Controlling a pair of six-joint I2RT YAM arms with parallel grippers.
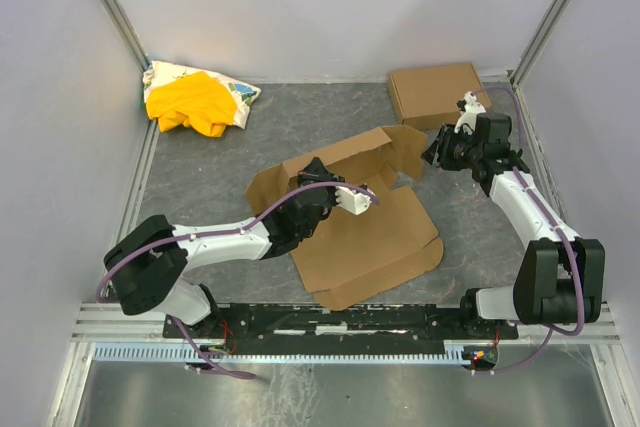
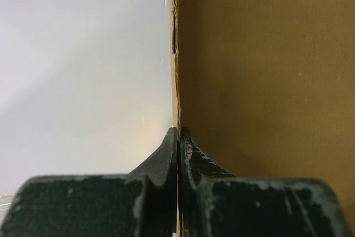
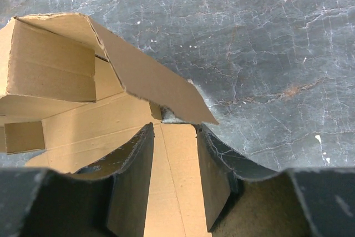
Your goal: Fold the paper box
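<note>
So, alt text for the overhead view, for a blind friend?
Two robot arms fold a brown paper box on a grey table: left gripper pinching a raised flap, right gripper open beside another. A finished box and yellow cloth lie behind.

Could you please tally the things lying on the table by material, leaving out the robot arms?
Cardboard: 2 (the part-folded paper box and the closed cardboard box)
Cloth: 1 (the yellow-and-white cloth heap)
Total: 3
</note>
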